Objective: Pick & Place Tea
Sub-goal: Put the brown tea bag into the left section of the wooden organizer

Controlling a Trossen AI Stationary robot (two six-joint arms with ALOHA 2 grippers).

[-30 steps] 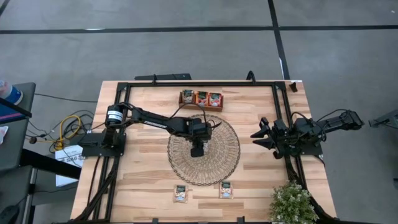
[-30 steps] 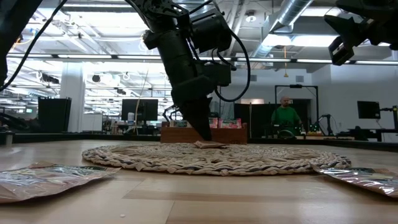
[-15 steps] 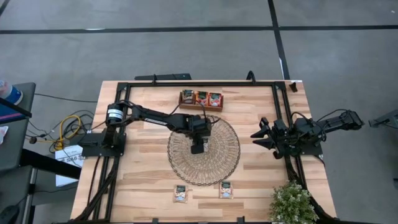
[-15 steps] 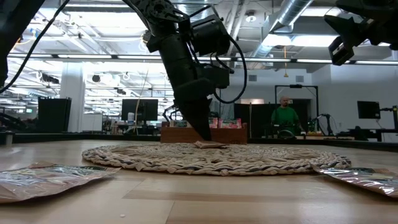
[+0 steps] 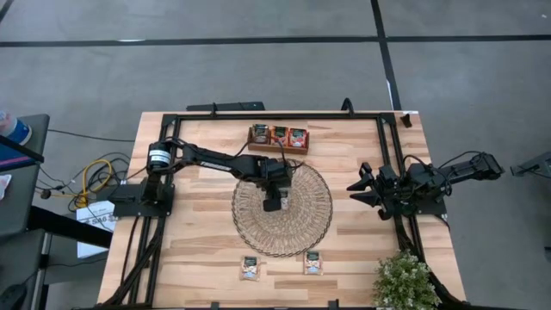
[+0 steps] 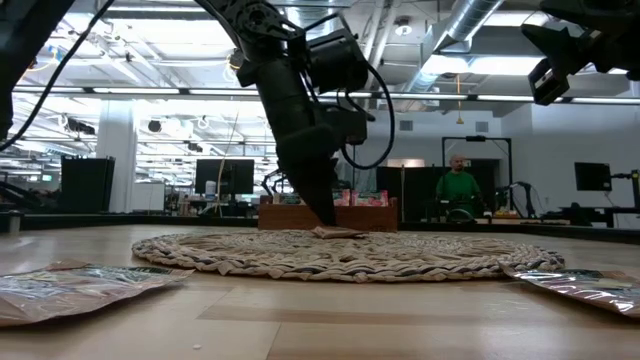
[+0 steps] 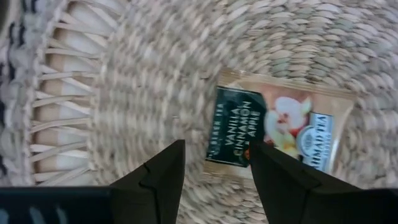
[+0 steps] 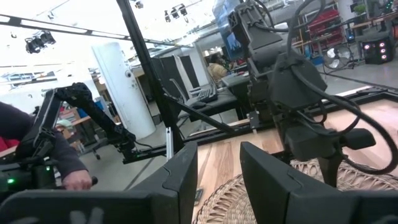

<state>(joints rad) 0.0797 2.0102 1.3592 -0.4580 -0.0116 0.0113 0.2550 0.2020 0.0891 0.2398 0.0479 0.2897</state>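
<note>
left gripper (image 7: 214, 165) part open, empty | sachet (image 7: 280, 127) on mat (image 5: 301, 224) lies just off your right finger, long axis crosswise | right arm parked far

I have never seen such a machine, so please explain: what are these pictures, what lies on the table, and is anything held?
It is a robot with two dark arms at a wooden table. One camera looks down from above, one looks level across the tabletop, and one sits on each wrist. The left gripper is over the round woven mat, fingers part open near a beige tea sachet lying on the mat; it is not held. The right gripper waits open at the table's right edge. A wooden tray holds red-orange sachets; two more sachets lie near the front.
</note>
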